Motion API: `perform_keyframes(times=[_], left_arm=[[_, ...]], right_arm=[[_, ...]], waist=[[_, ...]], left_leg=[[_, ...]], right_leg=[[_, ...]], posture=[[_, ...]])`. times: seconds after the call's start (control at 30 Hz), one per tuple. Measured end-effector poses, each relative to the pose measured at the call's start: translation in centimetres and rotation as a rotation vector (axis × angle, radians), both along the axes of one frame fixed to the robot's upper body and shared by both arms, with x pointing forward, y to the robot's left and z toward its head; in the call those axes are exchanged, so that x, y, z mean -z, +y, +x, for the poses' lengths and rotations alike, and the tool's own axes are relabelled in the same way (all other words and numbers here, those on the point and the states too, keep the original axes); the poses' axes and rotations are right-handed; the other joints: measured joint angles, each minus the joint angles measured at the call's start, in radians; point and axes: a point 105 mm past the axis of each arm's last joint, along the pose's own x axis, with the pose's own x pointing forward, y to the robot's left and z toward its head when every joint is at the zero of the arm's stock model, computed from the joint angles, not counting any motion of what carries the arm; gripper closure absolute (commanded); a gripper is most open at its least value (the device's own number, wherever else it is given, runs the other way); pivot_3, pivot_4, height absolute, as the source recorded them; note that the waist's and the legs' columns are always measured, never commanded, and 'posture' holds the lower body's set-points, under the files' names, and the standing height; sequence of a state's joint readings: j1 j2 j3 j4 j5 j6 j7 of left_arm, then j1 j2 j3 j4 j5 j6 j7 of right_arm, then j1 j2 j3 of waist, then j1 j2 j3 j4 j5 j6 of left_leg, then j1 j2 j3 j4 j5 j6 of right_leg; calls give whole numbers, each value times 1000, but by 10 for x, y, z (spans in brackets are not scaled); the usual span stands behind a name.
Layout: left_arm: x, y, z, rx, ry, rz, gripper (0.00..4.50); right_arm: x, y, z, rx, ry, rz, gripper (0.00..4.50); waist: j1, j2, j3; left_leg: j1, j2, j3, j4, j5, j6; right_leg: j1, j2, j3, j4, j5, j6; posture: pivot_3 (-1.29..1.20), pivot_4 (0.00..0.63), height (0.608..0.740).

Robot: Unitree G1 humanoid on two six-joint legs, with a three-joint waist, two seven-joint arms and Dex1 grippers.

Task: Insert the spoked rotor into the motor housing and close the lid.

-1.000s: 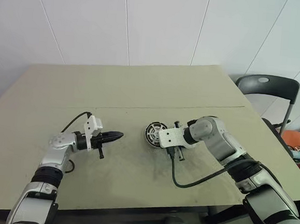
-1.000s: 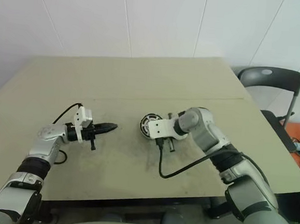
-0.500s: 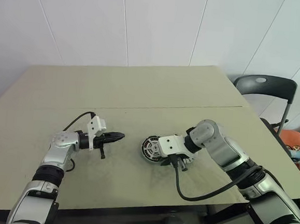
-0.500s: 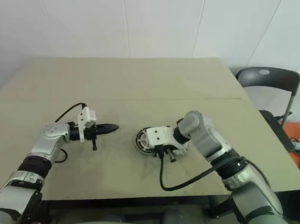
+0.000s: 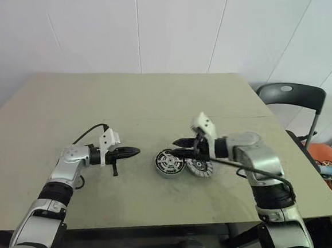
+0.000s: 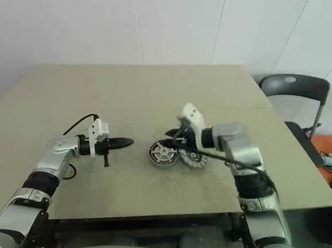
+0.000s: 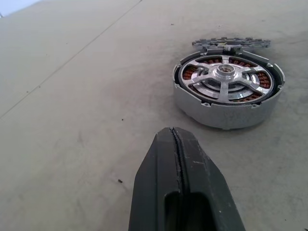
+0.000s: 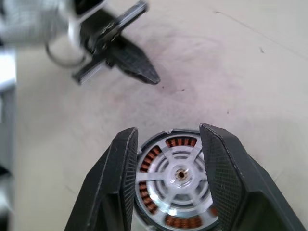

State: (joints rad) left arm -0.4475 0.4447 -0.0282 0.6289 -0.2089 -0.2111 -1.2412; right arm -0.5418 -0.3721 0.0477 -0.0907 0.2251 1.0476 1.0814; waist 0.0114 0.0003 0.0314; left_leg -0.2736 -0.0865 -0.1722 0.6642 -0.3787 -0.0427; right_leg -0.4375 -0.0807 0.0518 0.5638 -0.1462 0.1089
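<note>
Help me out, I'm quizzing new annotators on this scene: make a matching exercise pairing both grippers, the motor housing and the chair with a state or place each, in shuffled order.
Things:
1. left gripper
2. right gripper
3. motor housing
4. chair

States or places:
A. jaws apart, just above the housing
B. on the table, copper windings showing between silver spokes
C. black, off the table beyond its right edge
D. jaws shut, pointing toward the housing from its left

Pairs: 1-D, 2-A, 3-B, 4-C
</note>
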Motion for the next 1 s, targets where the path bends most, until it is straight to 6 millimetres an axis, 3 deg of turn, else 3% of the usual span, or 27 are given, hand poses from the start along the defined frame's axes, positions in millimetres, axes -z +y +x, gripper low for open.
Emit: perform_keyframes(times=[0.2,0.33,0.43,0.53,0.63,0.87,1.0], left_arm=[[-5,-8,3,27,-13,-8,4500],[-2,-10,2,31,-3,-4,4500],[0,-12,1,33,1,-8,4500],[2,-15,1,40,6,-11,4500],[6,-14,0,34,17,-10,4500],[14,-9,0,23,31,-9,4500],[19,-7,-1,19,44,-3,4500]], right_arm=[[6,-17,-25,202,409,250,2382],[7,-33,-36,240,524,424,2382],[26,-39,-48,299,645,475,2382],[58,-48,-65,438,782,440,2382],[72,-50,-81,507,857,420,2382],[75,-76,-65,858,910,420,2382],[74,-81,-58,926,914,453,2382]], waist=[[2,0,0],[1,0,0],[-1,1,0],[1,1,0],[-1,2,1],[-2,3,2],[-2,3,2]], left_leg=[[-7,0,0,0,0,0],[-6,0,0,0,0,1],[-5,0,0,0,-1,1],[-5,0,1,0,-1,1],[-4,0,1,0,-1,2],[9,1,2,0,-2,4],[11,2,1,0,-3,6]], right_leg=[[-6,0,0,-1,0,0],[-5,0,0,-2,0,0],[-4,0,0,-2,0,0],[-2,0,0,-2,0,1],[1,0,1,-2,0,1],[21,0,1,-9,-4,8],[24,1,0,-12,-3,9]], posture=[[0,0,740],[0,0,740],[0,0,740],[0,0,740],[0,0,740],[0,0,740],[0,0,740]])
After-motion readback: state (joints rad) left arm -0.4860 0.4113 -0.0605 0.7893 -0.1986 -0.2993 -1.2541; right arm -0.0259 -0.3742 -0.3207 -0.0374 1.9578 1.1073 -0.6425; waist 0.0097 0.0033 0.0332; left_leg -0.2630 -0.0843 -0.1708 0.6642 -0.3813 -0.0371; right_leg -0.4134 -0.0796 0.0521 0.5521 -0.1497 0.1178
